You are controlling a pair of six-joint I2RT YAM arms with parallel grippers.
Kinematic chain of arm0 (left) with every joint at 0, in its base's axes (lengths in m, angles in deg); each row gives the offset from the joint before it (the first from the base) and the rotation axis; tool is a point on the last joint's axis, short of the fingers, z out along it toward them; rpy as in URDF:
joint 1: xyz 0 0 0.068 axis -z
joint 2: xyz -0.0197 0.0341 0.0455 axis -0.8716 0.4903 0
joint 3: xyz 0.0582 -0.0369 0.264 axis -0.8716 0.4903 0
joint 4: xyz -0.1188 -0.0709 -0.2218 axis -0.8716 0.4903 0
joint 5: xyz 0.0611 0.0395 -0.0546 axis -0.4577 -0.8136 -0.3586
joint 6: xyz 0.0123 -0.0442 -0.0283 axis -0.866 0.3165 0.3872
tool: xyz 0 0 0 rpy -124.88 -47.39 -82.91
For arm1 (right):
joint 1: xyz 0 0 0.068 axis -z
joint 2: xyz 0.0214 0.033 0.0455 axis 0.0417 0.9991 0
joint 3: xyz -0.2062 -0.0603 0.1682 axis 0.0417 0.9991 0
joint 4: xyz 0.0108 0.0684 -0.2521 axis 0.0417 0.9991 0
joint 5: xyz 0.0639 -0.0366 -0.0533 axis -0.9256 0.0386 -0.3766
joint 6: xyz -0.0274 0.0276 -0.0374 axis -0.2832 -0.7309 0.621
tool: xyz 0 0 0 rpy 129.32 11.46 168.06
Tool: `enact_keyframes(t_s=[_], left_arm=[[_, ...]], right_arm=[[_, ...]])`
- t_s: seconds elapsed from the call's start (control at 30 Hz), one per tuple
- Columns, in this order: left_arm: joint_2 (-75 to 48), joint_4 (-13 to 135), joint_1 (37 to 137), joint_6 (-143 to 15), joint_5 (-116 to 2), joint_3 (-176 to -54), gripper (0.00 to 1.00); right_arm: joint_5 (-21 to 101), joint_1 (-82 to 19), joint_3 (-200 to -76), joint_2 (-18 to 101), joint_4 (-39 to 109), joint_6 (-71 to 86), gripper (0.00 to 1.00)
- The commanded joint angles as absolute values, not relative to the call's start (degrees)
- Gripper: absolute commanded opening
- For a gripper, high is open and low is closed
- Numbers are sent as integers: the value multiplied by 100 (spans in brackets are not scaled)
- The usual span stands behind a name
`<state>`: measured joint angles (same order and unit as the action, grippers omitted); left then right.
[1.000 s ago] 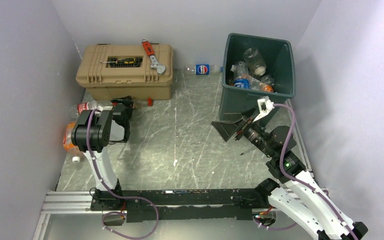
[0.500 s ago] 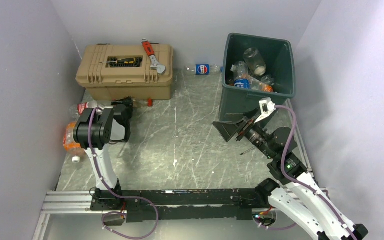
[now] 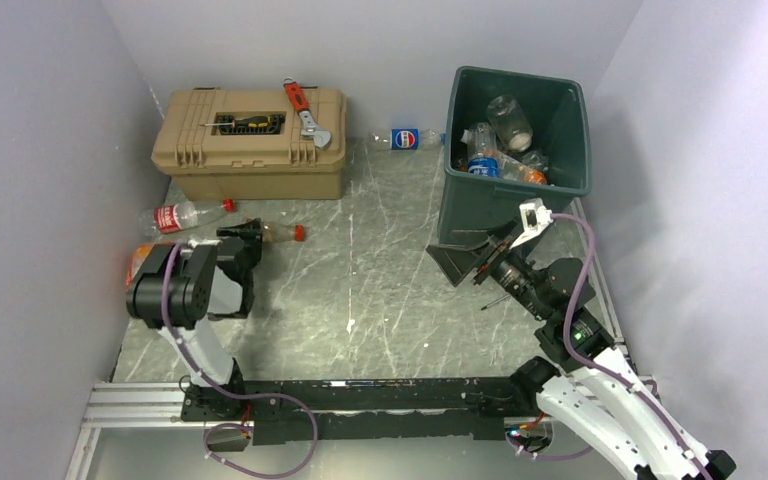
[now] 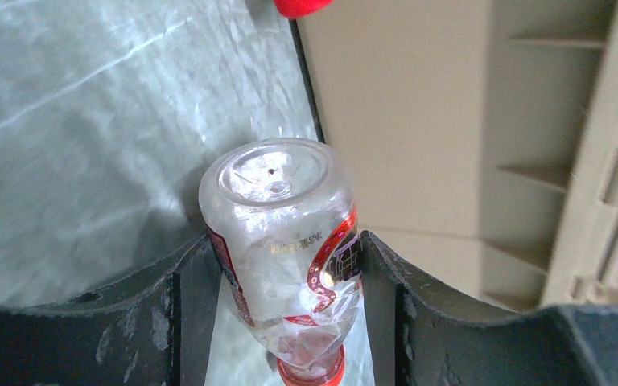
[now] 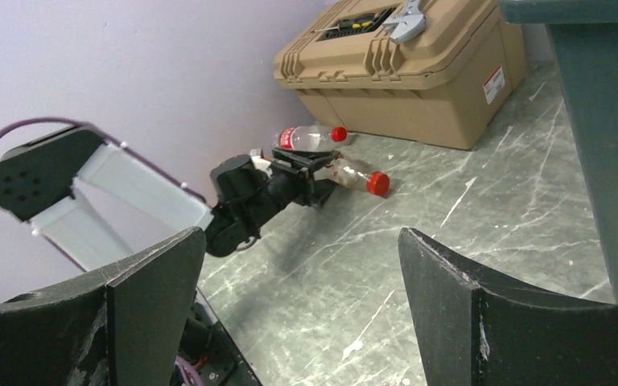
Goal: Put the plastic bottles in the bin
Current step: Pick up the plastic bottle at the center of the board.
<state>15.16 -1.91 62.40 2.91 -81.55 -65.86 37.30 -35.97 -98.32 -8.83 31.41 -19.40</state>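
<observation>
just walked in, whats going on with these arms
The robot is clearing plastic bottles into the bin. The left gripper has its fingers closed on a red-capped bottle in front of the tan toolbox. The right gripper hangs open and empty beside the bin. Several bottles lie inside it; a red-labelled bottle, an orange bottle and a blue-labelled bottle are out on the table.
</observation>
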Motion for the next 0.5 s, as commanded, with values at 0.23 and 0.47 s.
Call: enact_keyframes(t_s=[0.23,0.47], left_arm=[[-3616,3853,6443,-474,-6678,-6185,0],[-5564,5927,6464,-1497,-5531,-7048,0]], right_arm=[[2934,-3846,-10337,102,2639,-2014,95],[3814,-5160,-11503,1320,3579,-940,98]])
